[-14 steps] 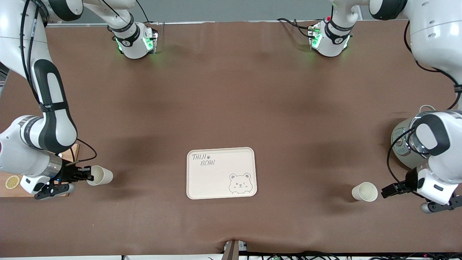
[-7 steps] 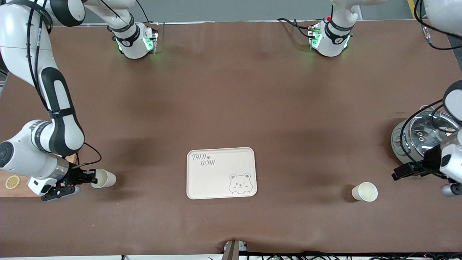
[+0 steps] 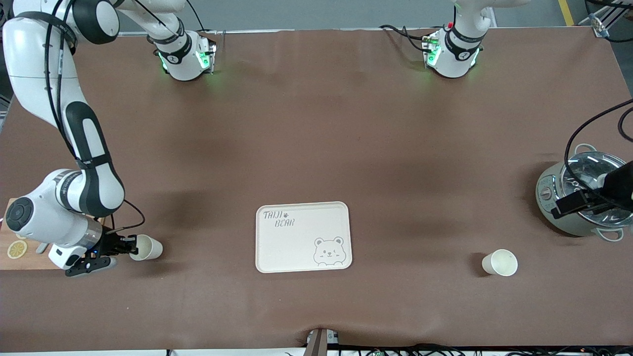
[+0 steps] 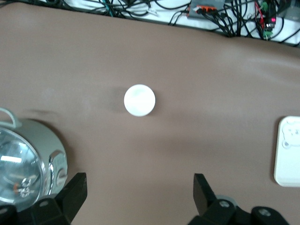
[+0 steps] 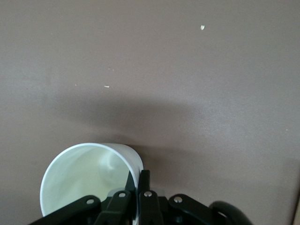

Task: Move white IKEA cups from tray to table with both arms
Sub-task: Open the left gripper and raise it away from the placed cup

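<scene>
One white cup (image 3: 148, 247) is upright in my right gripper (image 3: 130, 245), low over the table at the right arm's end. In the right wrist view the fingers (image 5: 146, 182) are shut on the cup's wall (image 5: 86, 176), one inside the rim and one outside. The second white cup (image 3: 500, 262) stands upright and free near the left arm's end; it also shows in the left wrist view (image 4: 139, 100). My left gripper (image 3: 566, 205) is open and empty (image 4: 139, 187), up over the table beside the pot, well away from that cup.
The cream bear tray (image 3: 302, 212) lies mid-table, its edge showing in the left wrist view (image 4: 287, 152). A pale green pot with a glass lid (image 3: 576, 195) stands at the left arm's end. A wooden board with a lemon slice (image 3: 17, 248) lies at the right arm's end.
My right gripper has lowered its cup a little toward the table. My left gripper has drawn away from the standing cup, rising toward the pot.
</scene>
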Controlling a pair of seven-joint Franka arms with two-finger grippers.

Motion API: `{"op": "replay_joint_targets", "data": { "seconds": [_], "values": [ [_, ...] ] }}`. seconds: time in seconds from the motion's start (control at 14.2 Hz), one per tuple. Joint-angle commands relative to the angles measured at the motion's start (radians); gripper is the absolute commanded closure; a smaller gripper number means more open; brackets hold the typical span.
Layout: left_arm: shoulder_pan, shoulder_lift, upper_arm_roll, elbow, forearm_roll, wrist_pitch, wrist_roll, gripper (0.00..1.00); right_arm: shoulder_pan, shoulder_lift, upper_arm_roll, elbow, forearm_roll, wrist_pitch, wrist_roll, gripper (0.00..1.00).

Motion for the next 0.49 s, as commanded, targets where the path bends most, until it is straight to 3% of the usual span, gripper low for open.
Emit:
{"op": "replay_joint_targets", "data": {
  "seconds": [0.0, 0.07, 0.14, 0.21, 0.42],
  "values": [
    [0.001, -0.082, -0.023, -0.034, 0.023, -0.089, 0.022, 0.0, -0.003, 0.0, 0.007, -0.004, 0.01, 0.011, -0.015, 0.99],
    [0.004, -0.1, -0.033, -0.037, 0.027, -0.109, 0.024, 0.0, -0.003, 0.0, 0.007, -0.001, 0.012, 0.009, -0.012, 0.59],
    [0.002, -0.12, -0.033, -0.05, 0.033, -0.114, 0.024, 0.0, -0.003, 0.0, 0.007, 0.001, 0.013, 0.009, -0.01, 0.09],
    [0.001, -0.157, -0.04, -0.089, 0.046, -0.119, 0.024, 0.0, -0.005, 0.0, 0.007, 0.004, 0.013, 0.008, -0.007, 0.0],
    [0.005, -0.246, -0.062, -0.184, 0.078, -0.119, 0.03, 0.0, -0.005, 0.0, 0.007, 0.015, 0.015, 0.005, -0.005, 0.0]
  ]
}}
